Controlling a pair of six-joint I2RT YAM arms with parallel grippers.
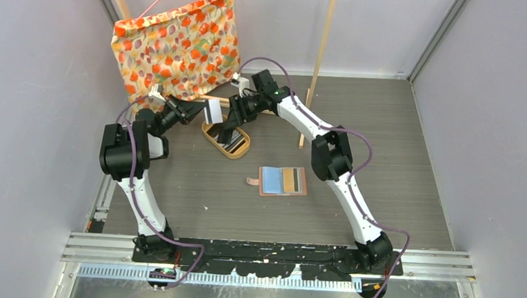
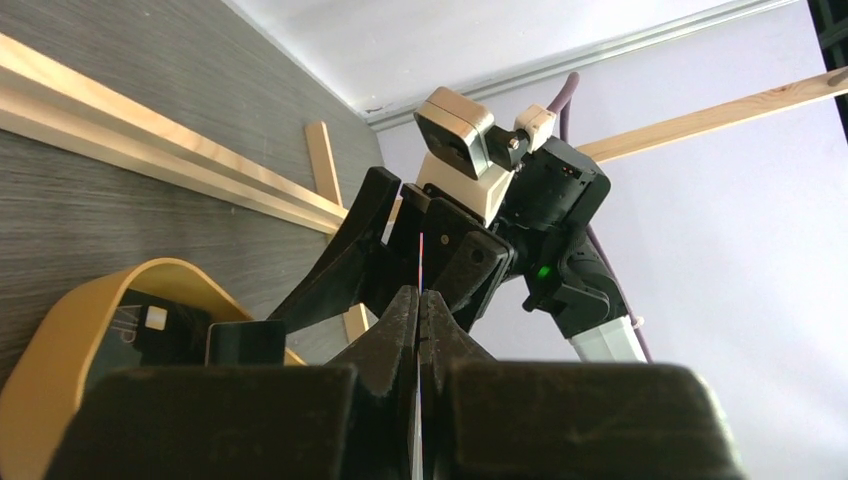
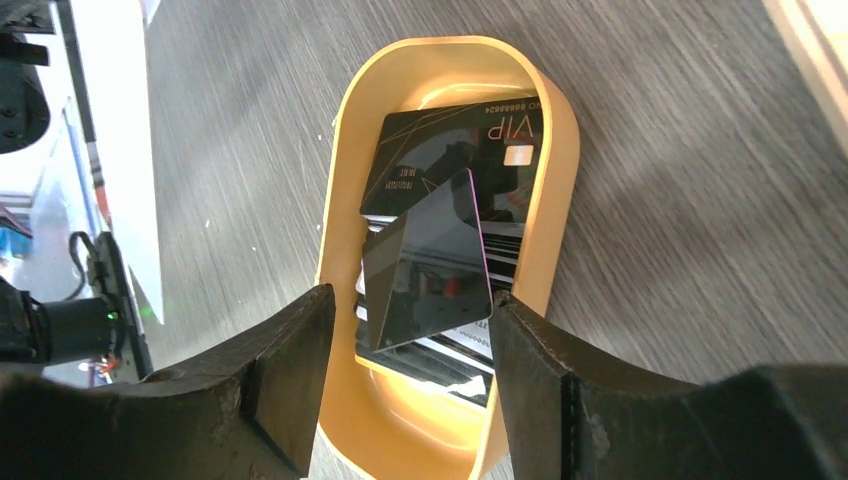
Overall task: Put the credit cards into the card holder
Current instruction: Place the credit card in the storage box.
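My right gripper [image 3: 410, 302] hung over the tan tray [image 3: 556, 200], jaws apart either side of a tilted dark card [image 3: 430, 265]. My left gripper [image 2: 418, 305] clamped a pale card [image 1: 212, 110].

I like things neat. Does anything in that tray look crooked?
Yes. One dark card in the tan tray looks tipped up on edge, leaning over the flat cards, between the open right gripper fingers.

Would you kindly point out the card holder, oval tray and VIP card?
card holder [image 1: 280, 193], top view, lower leather edge.
oval tray [image 3: 342, 140], right wrist view, left rim.
VIP card [image 3: 435, 150], right wrist view, black face.
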